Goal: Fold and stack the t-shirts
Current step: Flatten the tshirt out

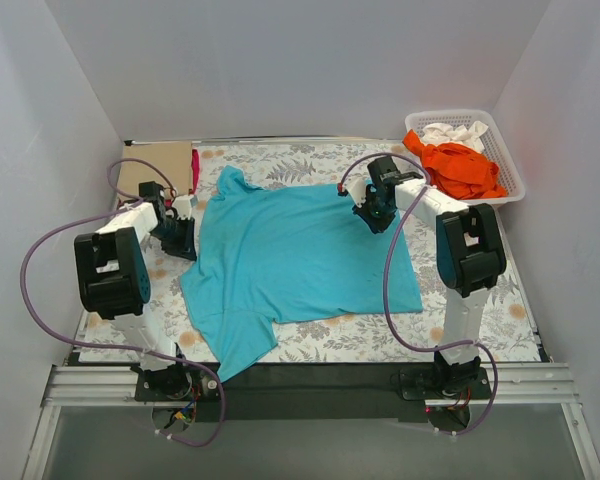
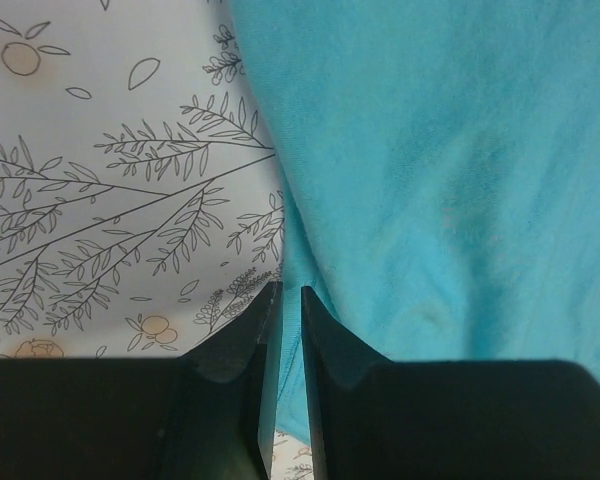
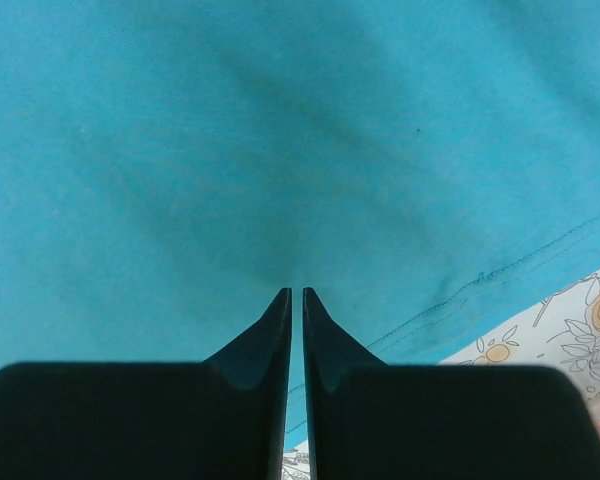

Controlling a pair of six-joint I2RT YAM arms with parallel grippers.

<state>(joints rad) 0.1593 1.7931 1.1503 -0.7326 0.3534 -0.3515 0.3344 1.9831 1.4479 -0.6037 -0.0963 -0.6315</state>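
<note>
A turquoise-teal t-shirt (image 1: 300, 255) lies spread flat on the floral table cloth (image 1: 480, 310), with its collar at the far left and one sleeve hanging toward the near edge. My left gripper (image 1: 178, 238) is at the shirt's left edge. In the left wrist view it (image 2: 290, 290) is shut, with the shirt's edge (image 2: 450, 180) beneath the jaws. My right gripper (image 1: 378, 213) is at the shirt's far right corner. In the right wrist view it (image 3: 297, 292) is shut at the cloth (image 3: 280, 130), just inside the stitched hem.
A white lattice basket (image 1: 510, 165) at the back right holds an orange t-shirt (image 1: 465, 170) and a white one (image 1: 455, 132). A tan piece (image 1: 155, 170) and a sliver of magenta-red cloth (image 1: 195, 170) lie at the back left. White walls stand close on three sides.
</note>
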